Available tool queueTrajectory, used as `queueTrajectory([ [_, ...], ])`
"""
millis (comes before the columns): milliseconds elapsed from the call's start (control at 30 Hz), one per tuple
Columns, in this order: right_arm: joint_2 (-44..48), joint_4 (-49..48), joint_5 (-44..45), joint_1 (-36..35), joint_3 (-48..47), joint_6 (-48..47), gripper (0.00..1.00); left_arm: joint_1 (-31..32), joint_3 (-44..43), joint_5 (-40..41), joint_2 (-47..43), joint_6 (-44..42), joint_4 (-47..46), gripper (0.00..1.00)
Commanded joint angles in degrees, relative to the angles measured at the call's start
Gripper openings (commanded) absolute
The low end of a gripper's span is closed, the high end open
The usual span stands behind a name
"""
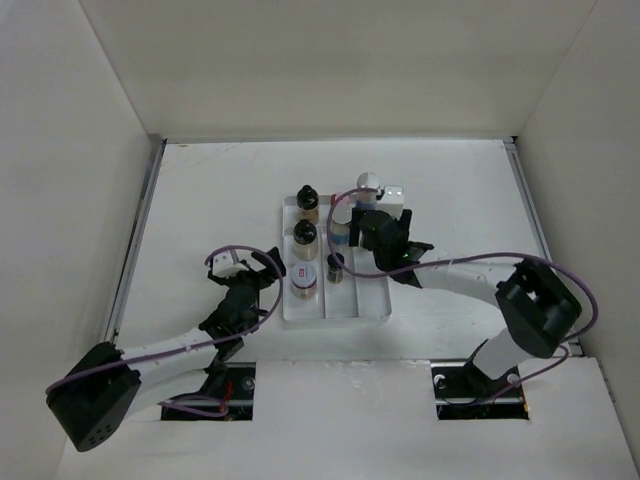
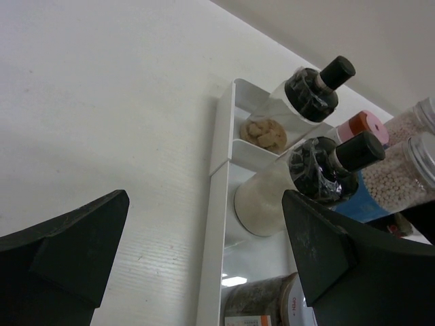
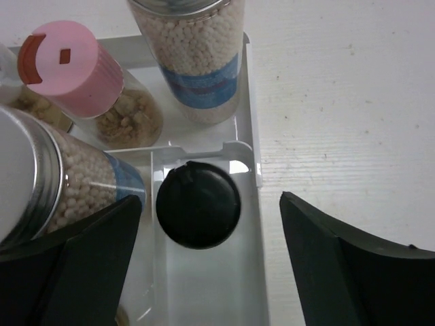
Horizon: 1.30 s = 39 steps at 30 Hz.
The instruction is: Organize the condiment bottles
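Your condiment bottles (image 1: 305, 234) all stand inside the white divided tray (image 1: 370, 312) at mid-table. One black-capped bottle (image 3: 198, 204) occupies a compartment just beside the pink-capped bottle (image 3: 68, 47). Your right gripper (image 3: 209, 198) hangs over it, jaws spread wide, gripping nothing. Your left gripper (image 2: 204, 200) sits beside the tray's left wall, equally spread and empty.

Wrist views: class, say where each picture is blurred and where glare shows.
Left wrist view: the near fingers are dark and soft, and a light glints off the tray floor. Right wrist view: the silver cap at the edge is blurred; glare sits on the divider by the black cap.
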State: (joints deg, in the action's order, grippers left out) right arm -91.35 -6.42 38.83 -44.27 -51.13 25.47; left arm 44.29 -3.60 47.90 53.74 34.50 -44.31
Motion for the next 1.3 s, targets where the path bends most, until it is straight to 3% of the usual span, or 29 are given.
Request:
queueTrajectory([
  [0, 8.2, -0.8, 1.4, 0.1, 1.5, 0.6, 0.99, -0.9, 0.1, 0.6, -2.6, 0.2, -1.5, 1.0],
  [167, 18.0, 0.4, 1.7, 0.6, 6.4, 0.5, 1.0, -2.2, -0.9, 0.3, -5.8, 0.3, 4.2, 1.0],
  [367, 24.8, -3.3, 0.3, 9.4, 8.8, 1.7, 1.0, -0.7, -7.1, -0.8, -10.3, 0.0, 17.0, 1.0],
  [533, 24.9, -9.5, 1.1, 16.7, 10.6, 2.2, 1.0, -2.0, -16.2, -3.0, -11.2, 0.7, 34.3, 1.0],
  [667, 22.9, -12.7, 2.3, 17.9, 14.8, 6.2, 1.0, -6.0, -24.2, -2.0, -5.8, 3.3, 50.3, 1.0],
  [800, 18.9, -14.4, 2.0, 18.5, 16.8, 8.4, 1.0, -12.1, -29.8, -6.7, -1.4, 6.8, 61.2, 1.0],
  [1267, 15.9, -15.4, -3.8, 21.3, 16.7, 10.2, 1.0, -13.0, -33.0, -13.1, -5.5, 8.5, 69.4, 1.0],
])
